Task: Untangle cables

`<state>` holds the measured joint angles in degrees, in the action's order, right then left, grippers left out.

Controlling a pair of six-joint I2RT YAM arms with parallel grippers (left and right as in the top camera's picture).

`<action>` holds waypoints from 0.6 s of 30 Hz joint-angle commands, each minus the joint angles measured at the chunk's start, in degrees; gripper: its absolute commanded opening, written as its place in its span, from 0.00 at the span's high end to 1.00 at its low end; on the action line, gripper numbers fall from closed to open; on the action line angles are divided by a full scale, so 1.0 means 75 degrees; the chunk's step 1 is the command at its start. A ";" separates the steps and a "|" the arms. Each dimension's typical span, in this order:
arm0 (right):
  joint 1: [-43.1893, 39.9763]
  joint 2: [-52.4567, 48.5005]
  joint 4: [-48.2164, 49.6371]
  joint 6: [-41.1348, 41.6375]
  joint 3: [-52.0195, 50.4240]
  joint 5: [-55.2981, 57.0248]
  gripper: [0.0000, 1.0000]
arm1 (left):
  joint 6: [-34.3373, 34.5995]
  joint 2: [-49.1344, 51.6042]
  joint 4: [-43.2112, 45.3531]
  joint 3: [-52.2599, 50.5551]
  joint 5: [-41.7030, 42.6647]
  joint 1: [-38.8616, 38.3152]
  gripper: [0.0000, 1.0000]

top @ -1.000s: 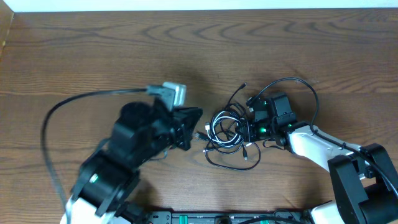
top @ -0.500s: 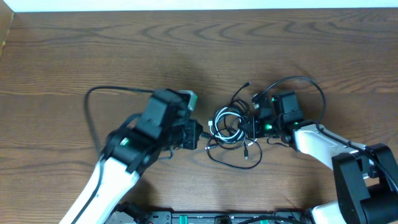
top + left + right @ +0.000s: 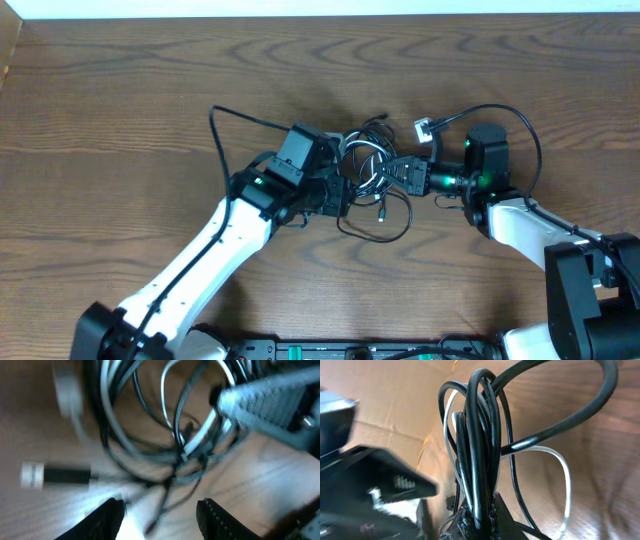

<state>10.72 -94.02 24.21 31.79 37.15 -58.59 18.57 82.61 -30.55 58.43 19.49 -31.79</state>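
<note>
The cables (image 3: 372,178) lie in one knot at the middle of the table (image 3: 120,100), between the two arms. A few black loops trail out toward the near edge.

The right gripper (image 3: 477,516) has its jaws pressed together on a sheaf of black strands. It stands them up off the wood, so the loops hang open instead of lying flat on each other. The white cable (image 3: 560,467) arcs loose beside that sheaf (it does not look pinched, though its lower end is hidden). This looks like an anchoring hold: one side fixed, so the other arm has something to pull against.

The left gripper (image 3: 160,512) sits just beside the knot on the opposite side. Its fingers (image 3: 107,515) are spread, with only a thin black strand running through the gap and nothing clamped. A plug (image 3: 55,476) hangs above the wood to one side, blurred.

My guess is that the left jaws are lined up to take a single strand. Closing on several at once would only drag the whole knot along
</note>
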 commanded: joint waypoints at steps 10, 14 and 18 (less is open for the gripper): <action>0.0038 0.0119 -0.0291 -0.0624 0.0038 -0.0291 0.99 | -0.0096 0.1253 0.0219 0.0073 -0.0073 -0.0711 0.53; 0.0035 0.0119 -0.0347 -0.0656 0.0038 -0.0166 0.99 | -0.0096 0.1241 0.0262 0.0076 -0.0070 -0.0743 0.92; -0.0052 0.0119 -0.0749 -0.0653 0.0038 0.0440 0.99 | -0.0096 0.1198 0.0020 0.0076 -0.0070 -0.0737 0.93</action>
<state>10.94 -94.02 20.36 28.01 37.17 -58.15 18.00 91.90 -29.21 58.43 19.38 -37.36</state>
